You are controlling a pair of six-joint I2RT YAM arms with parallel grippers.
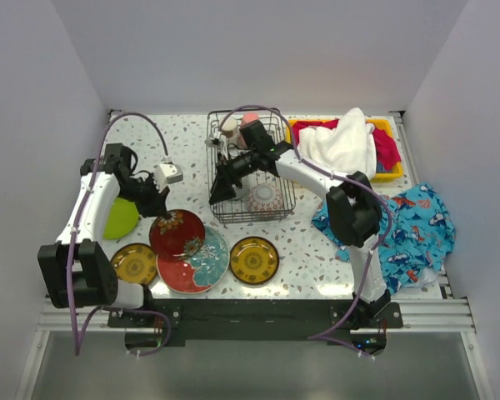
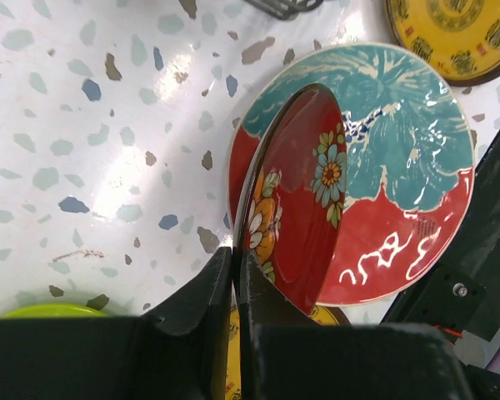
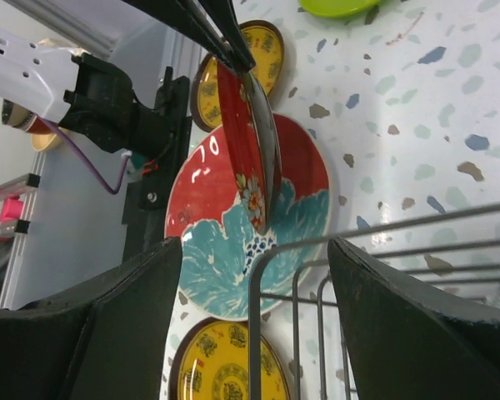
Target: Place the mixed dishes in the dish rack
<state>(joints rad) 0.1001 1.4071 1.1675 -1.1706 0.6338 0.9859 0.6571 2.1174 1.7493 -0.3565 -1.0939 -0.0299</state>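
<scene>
The small red flowered plate point(image 2: 304, 200) is held tilted, face up, its rim clamped between the closed fingers of the left gripper point(image 2: 237, 258). It sits over the left part of the large red-and-teal plate point(image 2: 400, 167); I cannot tell whether they touch. Four plates lie flat on the table: that large one, two amber plates point(image 1: 135, 263) point(image 1: 253, 260) flanking it, and one lime-green plate point(image 1: 121, 218) behind the left amber one. A bare strip separates them from the dish rack point(image 1: 254, 222), which holds, among other dishes, one patterned bowl point(image 1: 265, 198) and one pink cup point(image 1: 250, 121). The right gripper point(image 3: 254, 242) hangs at the rack's near-left corner, jaws apart and holding nothing.
</scene>
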